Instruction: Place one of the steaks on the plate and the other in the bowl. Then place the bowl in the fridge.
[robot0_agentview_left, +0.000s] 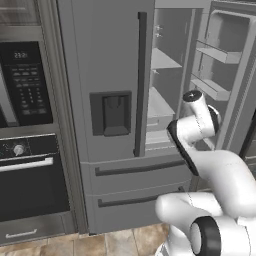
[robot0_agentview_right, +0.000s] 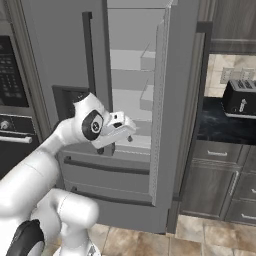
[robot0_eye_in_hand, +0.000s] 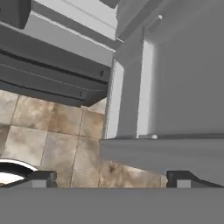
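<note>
Before the open fridge (robot0_agentview_right: 135, 75), the end effector (robot0_eye_in_hand: 111, 178) hangs released, grasping nothing.

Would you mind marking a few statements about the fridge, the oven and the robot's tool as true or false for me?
1. The fridge's right door stands open. True.
2. The tool is shut on a steak. False: its tips stand wide apart with nothing between them.
3. A toaster sits on the dark counter right of the fridge. True.
4. The fridge's left door is swung open too. False: it is closed, with the dispenser panel facing out.
5. A black wall oven stands left of the fridge. True.
6. The floor is dark carpet. False: it is tan tile.
</note>
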